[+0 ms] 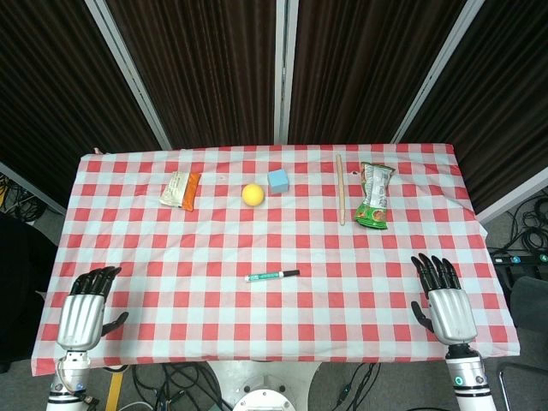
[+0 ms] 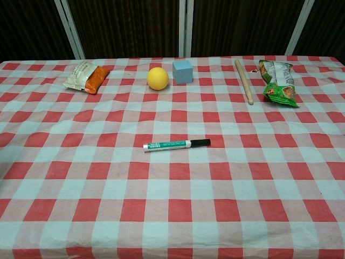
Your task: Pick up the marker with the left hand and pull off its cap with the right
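One marker (image 1: 272,276) lies flat near the middle of the table (image 1: 171,257), black cap (image 1: 292,273) still on and pointing toward the robot's right. Behind it sit one yellow ball (image 1: 253,194), one blue cube (image 1: 278,181), one wooden stick (image 1: 340,188) and two snack packets, orange-white (image 1: 181,189) and green (image 1: 374,196); their print is unreadable. A red-and-white checked cloth covers the table, with dark curtains (image 1: 214,68) behind. The left hand (image 1: 86,312) and right hand (image 1: 443,301) hover at the near corners, fingers spread, holding nothing.

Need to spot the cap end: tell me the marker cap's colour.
Black. The cap sits on the marker end nearer the right hand; clearest in the chest view.
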